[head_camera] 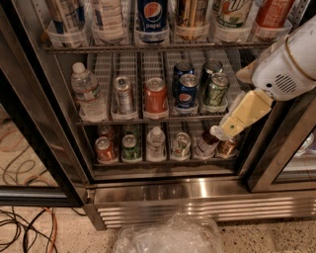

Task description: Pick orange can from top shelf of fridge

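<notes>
The orange can, copper with tan and dark brown vertical marks, stands in a clear cup holder on the top shelf of the fridge; its top is cut off by the frame. My gripper hangs from the white arm at the right. It is in front of the right ends of the middle and bottom racks, below and to the right of the orange can, and apart from it. It holds nothing that I can see.
A Pepsi can stands left of the orange can and a bright orange-red can at the far right. A plain red-orange can and a water bottle are on the middle rack. Crumpled plastic and cables lie on the floor.
</notes>
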